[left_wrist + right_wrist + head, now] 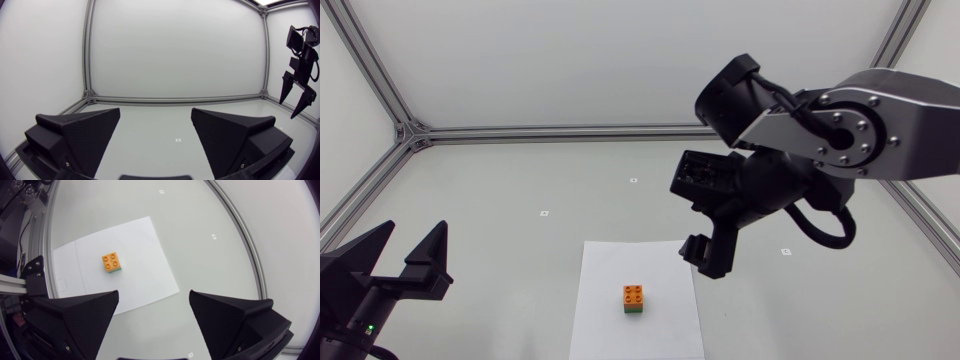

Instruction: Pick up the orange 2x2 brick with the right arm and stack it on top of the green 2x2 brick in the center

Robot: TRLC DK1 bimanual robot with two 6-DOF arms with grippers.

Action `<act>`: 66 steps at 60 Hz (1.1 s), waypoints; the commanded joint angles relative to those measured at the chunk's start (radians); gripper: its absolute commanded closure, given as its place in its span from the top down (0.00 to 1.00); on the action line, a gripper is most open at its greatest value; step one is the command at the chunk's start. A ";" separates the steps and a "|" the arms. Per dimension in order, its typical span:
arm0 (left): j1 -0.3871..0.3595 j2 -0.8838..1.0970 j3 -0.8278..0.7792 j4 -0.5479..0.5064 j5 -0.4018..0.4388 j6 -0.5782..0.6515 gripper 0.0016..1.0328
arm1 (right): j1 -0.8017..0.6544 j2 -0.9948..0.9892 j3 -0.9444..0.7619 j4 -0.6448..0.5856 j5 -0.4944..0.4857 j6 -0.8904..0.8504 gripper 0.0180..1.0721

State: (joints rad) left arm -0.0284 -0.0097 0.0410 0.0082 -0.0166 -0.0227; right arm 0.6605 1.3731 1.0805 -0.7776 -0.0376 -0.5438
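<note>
Orange 2x2 brick point(634, 293), studded plastic, four studs up, is sitting right on the green 2x2 brick point(634, 311). Edges look flush from the head view, w/ only a thin green band showing underneath. The pair sits on a white paper sheet point(610, 330), roughly mid-sheet, on the pale grey desk point(520, 180). The right wrist view agrees: orange on top, a sliver of green below, nothing touching either.

Right gripper point(700, 255), matte black, hangs high over the desk, up and off to one side of the stack w/ clear air between. Its fingers are spread wide w/ nothing between them, and the left wrist view shows the same two wedges apart and empty. Left gripper point(416, 238) is high by the desk's near-left corner, well apart from the sheet. Its fingers are spread too, also empty.

Step call: placement and release look done, so the task is approx. complete. What's left, imo, is parking the right arm. The next move calls for staying high and away from the sheet, since a low pass could clip the top brick or slide the pair on the paper. Can't tell whether the studs are fully seated. No gap or tilt is visible.
</note>
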 commanded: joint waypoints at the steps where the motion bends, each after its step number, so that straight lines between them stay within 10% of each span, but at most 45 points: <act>1: -0.001 -0.004 -0.041 -0.011 0.003 0.006 0.96 | -0.090 -0.115 -0.073 0.028 -0.004 0.030 0.95; 36: -0.001 -0.004 -0.041 -0.011 0.003 0.006 0.96 | -0.886 -0.568 -0.426 0.264 -0.234 -0.174 0.95; 66: -0.001 -0.004 -0.041 -0.011 0.003 0.006 0.96 | -0.820 -1.008 -0.800 0.584 -0.136 -0.002 0.95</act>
State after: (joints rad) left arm -0.0284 -0.0097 0.0410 0.0082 -0.0166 -0.0223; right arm -0.1978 0.4301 0.3378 -0.2161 -0.2043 -0.5900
